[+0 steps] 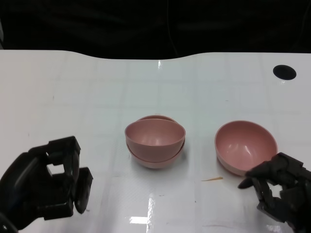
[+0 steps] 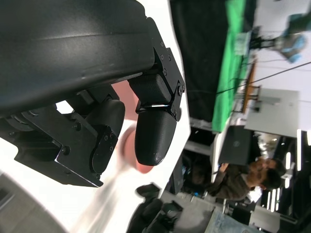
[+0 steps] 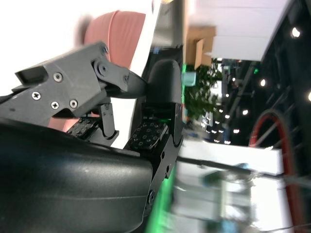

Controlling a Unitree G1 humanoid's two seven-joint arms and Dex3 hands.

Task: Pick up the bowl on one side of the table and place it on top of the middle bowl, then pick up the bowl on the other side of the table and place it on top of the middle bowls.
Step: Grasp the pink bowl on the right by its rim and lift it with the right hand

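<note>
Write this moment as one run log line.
stack: two bowls, middle | right bowl: on table | left hand: empty | right hand: near right bowl

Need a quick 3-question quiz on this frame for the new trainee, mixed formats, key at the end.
1. True or false: the middle stack already has two bowls.
2. Which hand is closer to the single bowl? A) left hand B) right hand
3. Fill in: the right hand holds ____.

Key: 1 true; 2 B; 3 nothing, its fingers are by the bowl's near rim, apparently not gripping it.
</note>
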